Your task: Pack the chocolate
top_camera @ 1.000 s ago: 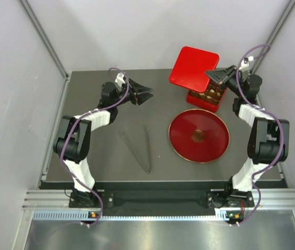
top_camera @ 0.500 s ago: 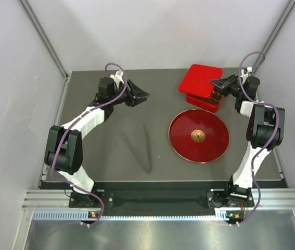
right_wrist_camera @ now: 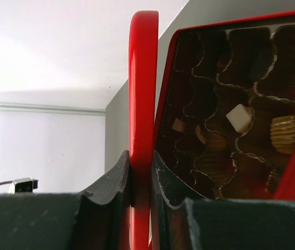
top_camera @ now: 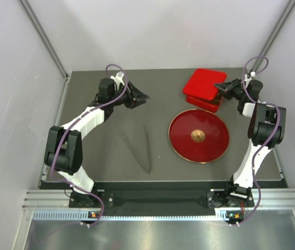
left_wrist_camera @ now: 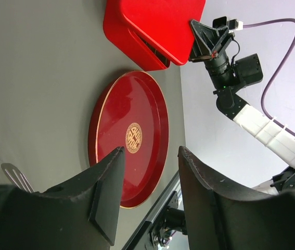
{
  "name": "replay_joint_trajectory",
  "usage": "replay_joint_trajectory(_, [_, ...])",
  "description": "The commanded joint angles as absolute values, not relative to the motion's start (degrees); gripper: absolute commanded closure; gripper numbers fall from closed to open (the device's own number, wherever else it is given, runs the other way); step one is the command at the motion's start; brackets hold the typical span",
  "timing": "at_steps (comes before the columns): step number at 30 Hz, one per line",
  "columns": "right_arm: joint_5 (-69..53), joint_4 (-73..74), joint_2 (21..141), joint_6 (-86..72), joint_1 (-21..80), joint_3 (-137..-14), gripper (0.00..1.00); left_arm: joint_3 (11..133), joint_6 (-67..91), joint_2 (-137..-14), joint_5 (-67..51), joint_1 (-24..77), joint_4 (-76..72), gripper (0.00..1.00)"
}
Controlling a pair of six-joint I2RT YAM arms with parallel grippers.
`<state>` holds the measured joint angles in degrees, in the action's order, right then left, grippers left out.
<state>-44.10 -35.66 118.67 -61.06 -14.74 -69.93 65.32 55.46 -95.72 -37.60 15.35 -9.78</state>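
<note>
A red box [top_camera: 202, 103] stands at the back right of the table. Its red lid [top_camera: 204, 85] lies nearly flat over it, slightly askew. My right gripper [top_camera: 222, 87] is shut on the lid's right edge [right_wrist_camera: 143, 104]. In the right wrist view the box tray shows several chocolates [right_wrist_camera: 239, 117], cream, tan and gold, in dark moulded cells. My left gripper [top_camera: 144, 97] is open and empty above the table's back middle. The box and lid also show in the left wrist view [left_wrist_camera: 152, 26].
A round red plate [top_camera: 198, 136] with a gold emblem lies in front of the box, also in the left wrist view [left_wrist_camera: 129, 140]. Thin grey metal tongs [top_camera: 139, 147] lie left of the plate.
My right gripper has lowered the lid from a raised tilt down over the box, hiding the chocolates from the top view. My left arm moved slightly.
</note>
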Motion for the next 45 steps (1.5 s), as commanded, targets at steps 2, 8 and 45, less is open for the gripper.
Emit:
replay_joint_trajectory(2, [-45.61,-39.64,119.53,-61.0,-16.43,-72.59,1.0,64.25,54.05,-93.08,-37.27,15.21,-10.28,0.5])
replay_joint_trajectory(8, [-46.67,-39.03,120.67,-60.74,-17.75,-72.33,1.0,64.07,54.23,-92.99,-37.18,15.21,-10.2,0.5])
replay_joint_trajectory(45, [-53.17,-56.69,129.9,-77.87,-21.0,-76.38,1.0,66.36,53.44,-94.66,-35.95,16.08,-8.44,0.51])
